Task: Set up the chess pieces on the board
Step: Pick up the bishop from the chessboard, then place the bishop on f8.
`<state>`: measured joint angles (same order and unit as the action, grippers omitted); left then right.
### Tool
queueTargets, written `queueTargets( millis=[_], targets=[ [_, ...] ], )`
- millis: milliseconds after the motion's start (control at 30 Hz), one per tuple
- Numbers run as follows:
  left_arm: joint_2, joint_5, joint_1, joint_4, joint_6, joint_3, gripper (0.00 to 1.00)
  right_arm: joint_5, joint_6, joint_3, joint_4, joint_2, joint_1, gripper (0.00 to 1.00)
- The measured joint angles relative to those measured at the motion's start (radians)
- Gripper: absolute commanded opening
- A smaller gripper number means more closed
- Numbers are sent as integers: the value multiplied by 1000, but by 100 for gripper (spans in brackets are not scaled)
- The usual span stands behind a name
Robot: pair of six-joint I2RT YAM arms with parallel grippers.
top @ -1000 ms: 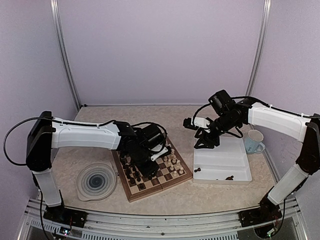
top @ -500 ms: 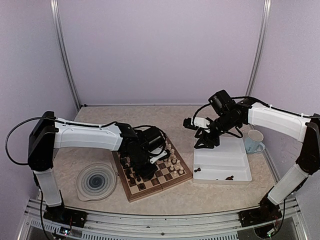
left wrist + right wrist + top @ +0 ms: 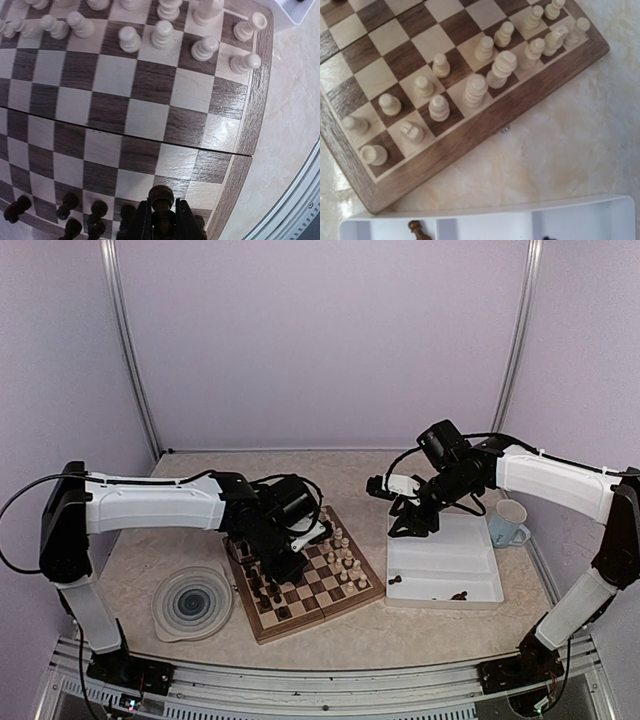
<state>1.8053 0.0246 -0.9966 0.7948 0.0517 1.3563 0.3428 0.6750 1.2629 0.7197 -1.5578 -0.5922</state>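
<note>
The board (image 3: 262,625) lies at centre left. Cream pieces (image 3: 345,560) fill its right rows and dark pieces (image 3: 265,590) stand along its left side. My left gripper (image 3: 285,565) hangs over the board's near left part. In the left wrist view it (image 3: 162,222) is shut on a dark piece (image 3: 162,197), above the dark rows (image 3: 67,200) near the board's border (image 3: 260,100). My right gripper (image 3: 410,523) hovers over the white tray's far left corner. Its fingers do not show in the right wrist view, which looks down on the cream pieces (image 3: 475,90) and the board edge (image 3: 485,125).
The white three-compartment tray (image 3: 480,540) right of the board holds a few dark pieces (image 3: 460,595); one of them (image 3: 417,230) shows in the right wrist view. A round blue-swirl plate (image 3: 192,603) lies left of the board. A pale mug (image 3: 508,523) stands at far right.
My left gripper has shifted left and slightly back over the board, now holding the dark piece. The right arm has not moved.
</note>
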Motion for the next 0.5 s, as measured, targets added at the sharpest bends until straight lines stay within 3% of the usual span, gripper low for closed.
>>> queueTargets(
  millis=[300, 500],
  targets=[
    [-189, -34, 190, 0, 9, -23, 9, -7, 0, 0, 0, -22, 0, 53],
    [-226, -40, 337, 0, 36, -69, 8, -8, 0, 0, 0, -38, 0, 53]
  ],
)
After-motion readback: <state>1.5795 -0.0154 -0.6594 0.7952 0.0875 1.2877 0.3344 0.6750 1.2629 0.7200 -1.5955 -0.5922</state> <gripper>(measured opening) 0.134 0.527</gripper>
